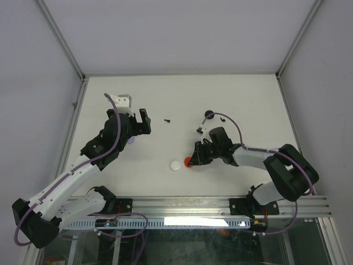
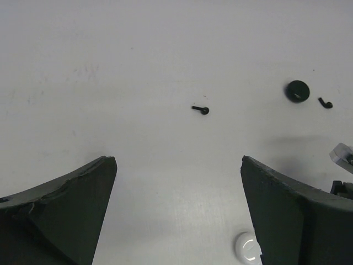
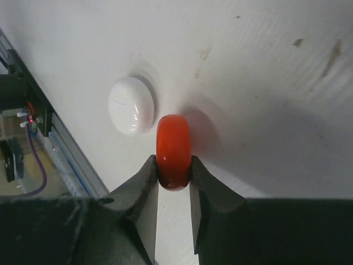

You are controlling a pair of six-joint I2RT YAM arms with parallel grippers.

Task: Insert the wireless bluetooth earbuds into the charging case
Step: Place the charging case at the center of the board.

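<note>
From above, the rail [image 1: 182, 205] with both arm bases lies nearest. On the table [image 1: 248, 99] beyond it, the left gripper [image 1: 130, 122] stands wide apart over bare surface on the left. The right gripper [image 1: 193, 158] reaches in from the right and is closed on a red case [image 1: 188, 162]. A white case [image 1: 175, 165] sits just left of the red one. A black bud [image 1: 167, 119] lies farther back, between the two grippers, with a black case [image 1: 209, 115] to its right.

In the left wrist view, both fingers [image 2: 77, 193] frame the bottom corners, fully spread and holding nothing. Part of the white case [image 2: 247, 247] shows by the right finger. Ahead lies the black bud [image 2: 201, 109]. Farther right is the black case [image 2: 298, 91], with a second black bud [image 2: 326, 102] just beside it.

In the right wrist view, the gripper [image 3: 174, 165] pinches the red case [image 3: 174, 146] on edge, narrowly parted. The white case [image 3: 131, 106] lies flat just beside it, upper left. No bud sits in any case that I can see.
</note>
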